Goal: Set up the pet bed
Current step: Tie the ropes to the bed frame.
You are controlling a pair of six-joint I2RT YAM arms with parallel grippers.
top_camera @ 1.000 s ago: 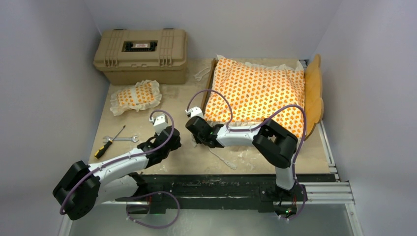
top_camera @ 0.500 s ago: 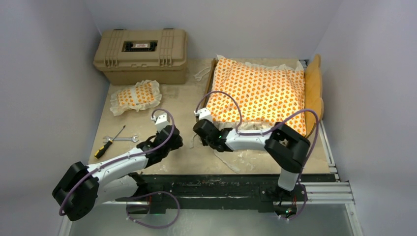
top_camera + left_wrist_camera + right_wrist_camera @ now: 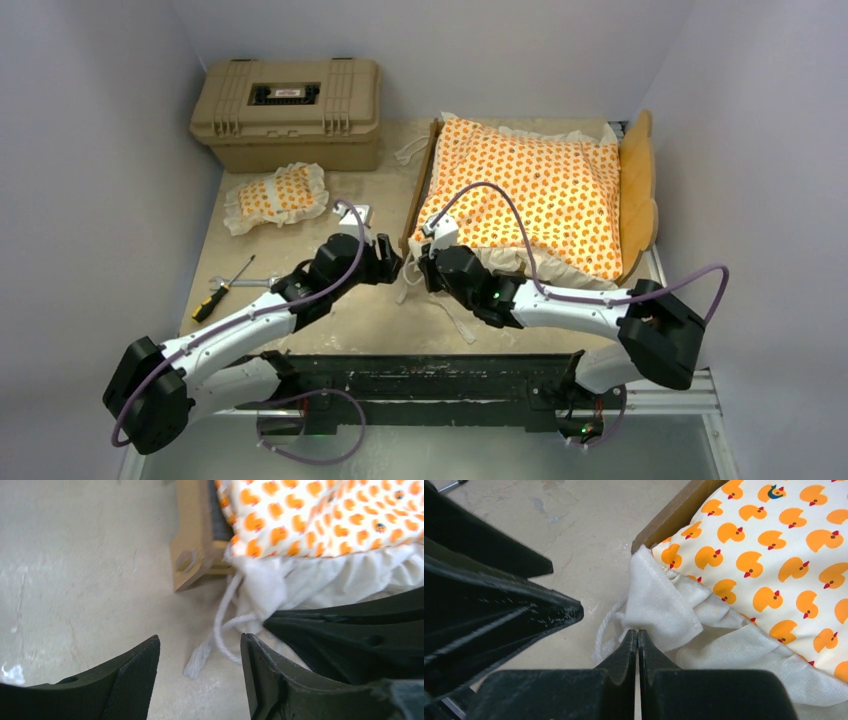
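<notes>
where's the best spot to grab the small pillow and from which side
Probably its white ruffle at the right end, coming down from above on the near side. The small pillow lies flat and slanted on the table, so the thin frill is easiest to pinch, and the tan hard case sits close behind it.

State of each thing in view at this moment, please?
bed frame: flat on table, cushion inside
mattress cushion: in the frame, near-corner ruffle pinched
pillow: on table, outside the frame
hard case: lid closed
screwdriver, wrench: lying on table
left gripper: fingers open, holding nothing
right gripper: fingers shut on the cushion's ruffle
</notes>
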